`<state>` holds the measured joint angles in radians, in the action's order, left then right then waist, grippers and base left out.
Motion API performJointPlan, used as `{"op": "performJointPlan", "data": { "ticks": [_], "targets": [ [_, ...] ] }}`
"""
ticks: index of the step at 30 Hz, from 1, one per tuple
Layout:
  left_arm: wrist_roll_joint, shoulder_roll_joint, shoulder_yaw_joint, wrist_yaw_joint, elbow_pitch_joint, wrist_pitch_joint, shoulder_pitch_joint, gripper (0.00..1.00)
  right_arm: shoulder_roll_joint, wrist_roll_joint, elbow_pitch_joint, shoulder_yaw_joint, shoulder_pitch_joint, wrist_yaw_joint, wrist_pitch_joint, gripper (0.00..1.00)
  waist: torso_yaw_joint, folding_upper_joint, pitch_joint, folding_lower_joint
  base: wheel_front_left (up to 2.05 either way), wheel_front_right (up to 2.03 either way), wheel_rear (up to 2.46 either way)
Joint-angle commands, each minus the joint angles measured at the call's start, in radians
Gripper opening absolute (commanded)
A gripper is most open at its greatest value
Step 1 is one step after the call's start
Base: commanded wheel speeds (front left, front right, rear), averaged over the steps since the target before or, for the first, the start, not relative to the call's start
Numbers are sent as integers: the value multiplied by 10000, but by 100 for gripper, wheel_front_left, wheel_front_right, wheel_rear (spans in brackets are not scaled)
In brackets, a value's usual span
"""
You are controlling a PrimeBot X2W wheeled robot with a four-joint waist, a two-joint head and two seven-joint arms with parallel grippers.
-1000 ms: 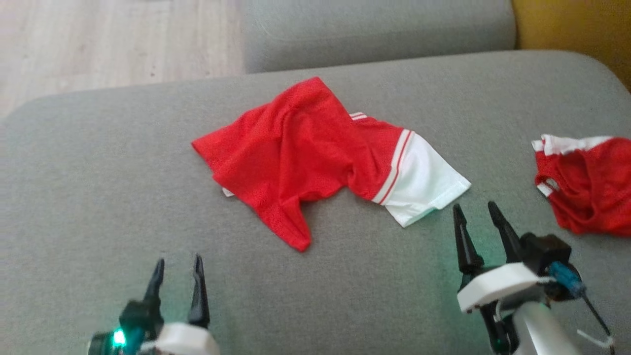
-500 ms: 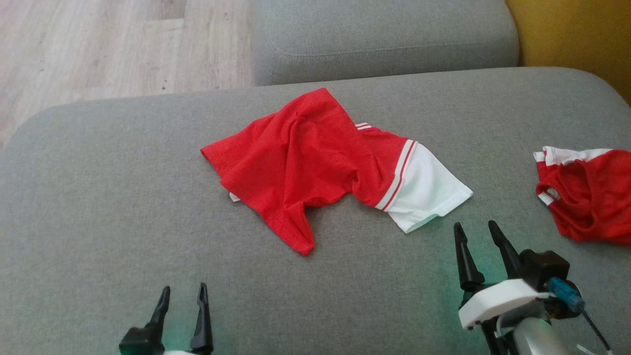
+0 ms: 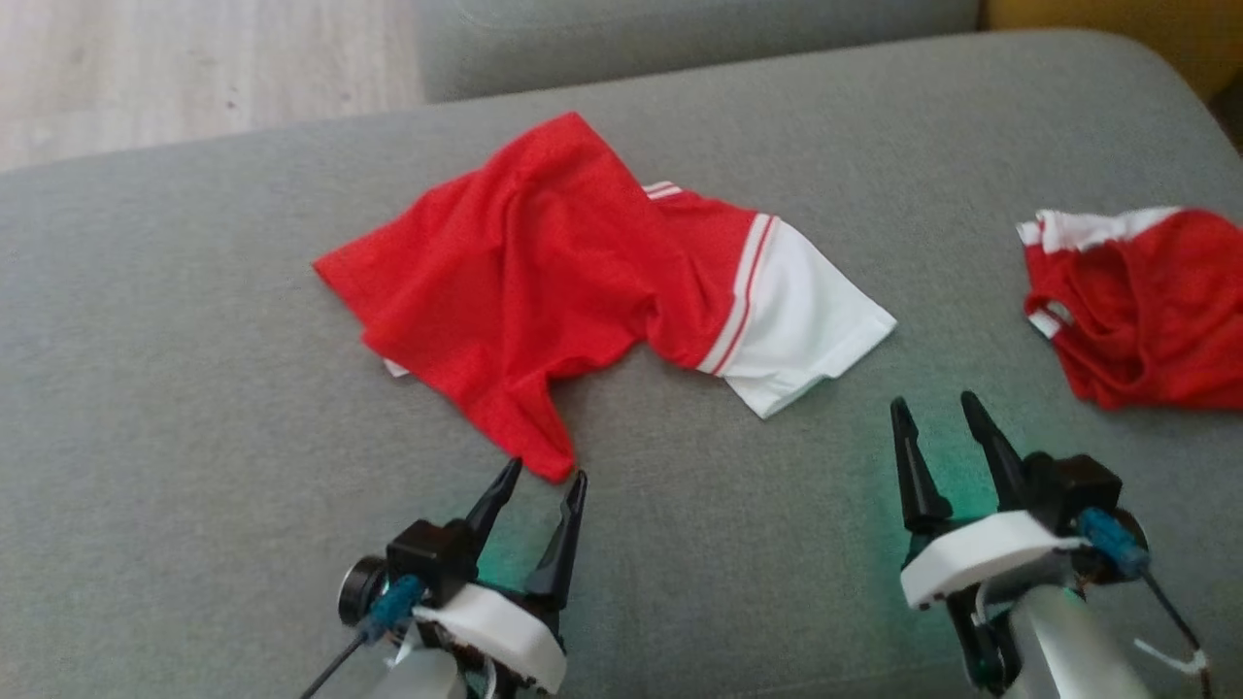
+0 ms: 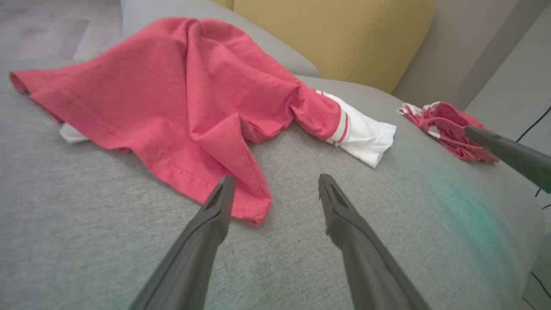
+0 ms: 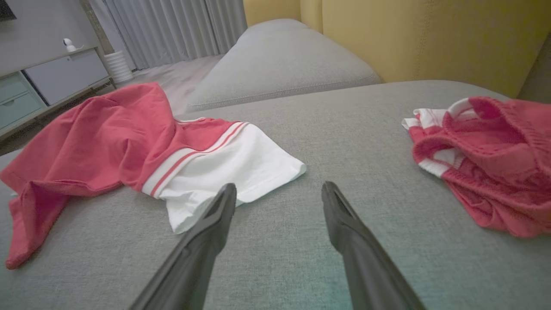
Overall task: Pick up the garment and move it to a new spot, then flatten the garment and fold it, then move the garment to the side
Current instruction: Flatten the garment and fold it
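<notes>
Jaws spread, empty: left tool (image 3: 546, 471), tips just at the near red corner of the garment (image 3: 544, 282). Red shirt, white striped sleeve, crumpled mid grey cushion (image 3: 194, 388). The right tool (image 3: 933, 400) spread, empty, near the sleeve. Second red-and-white piece (image 3: 1146, 311) bunched well apart, right.

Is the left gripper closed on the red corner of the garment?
No, the left gripper stands open, and the red corner of the garment lies loose on the sofa at its fingertips.
</notes>
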<state>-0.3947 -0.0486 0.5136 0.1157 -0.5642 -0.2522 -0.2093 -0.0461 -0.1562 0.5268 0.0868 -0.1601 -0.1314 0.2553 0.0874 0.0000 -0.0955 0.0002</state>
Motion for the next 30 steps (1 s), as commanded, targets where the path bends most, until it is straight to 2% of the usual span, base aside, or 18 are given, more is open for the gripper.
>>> {"op": "performJointPlan", "data": {
  "ticks": [1, 11, 17, 18, 19, 20, 25, 30],
  "targets": [
    [111, -18, -149, -48, 10, -95, -435, 100, -41, 70, -310, 176, -443, 7, 65, 100, 329, 0, -349, -2, 0, 0, 0],
    [1044, -17, -152, -439, -486, -95, -997, 100, -41, -26, -449, 98, -713, 7, 65, 100, 680, 0, -994, -2, 0, 0, 0],
    [1430, -17, -162, -917, -1094, -95, -1217, 100, -41, -65, -477, 96, -845, 7, 65, 100, 702, 0, -1159, -2, 0, 0, 0],
    [1481, -17, -126, -1030, -1419, -95, -1268, 69, -41, -80, -462, 89, -890, 7, 65, 100, 680, 0, -1171, -2, 0, 0, 0],
    [1471, -17, -113, -1073, -1615, -95, -1292, 42, -41, -92, -452, 83, -910, 7, 65, 100, 662, 0, -1171, -2, 0, 0, 0],
    [1485, -17, -105, -1143, -1792, -95, -1333, 0, -41, -98, -443, 71, -926, 7, 65, 100, 637, 0, -1164, -2, 0, 0, 0],
    [1518, -17, -400, -1498, -1932, -95, -1431, 0, -41, -166, -435, -52, -951, 7, 65, 100, 337, 0, -1053, -2, 0, 0, 0],
    [1865, -137, -1052, -1769, -1039, -95, -1093, 0, -41, -347, -427, -284, -886, 7, 65, 100, -325, 0, -851, -2, 0, 0, 0]
  ]
}}
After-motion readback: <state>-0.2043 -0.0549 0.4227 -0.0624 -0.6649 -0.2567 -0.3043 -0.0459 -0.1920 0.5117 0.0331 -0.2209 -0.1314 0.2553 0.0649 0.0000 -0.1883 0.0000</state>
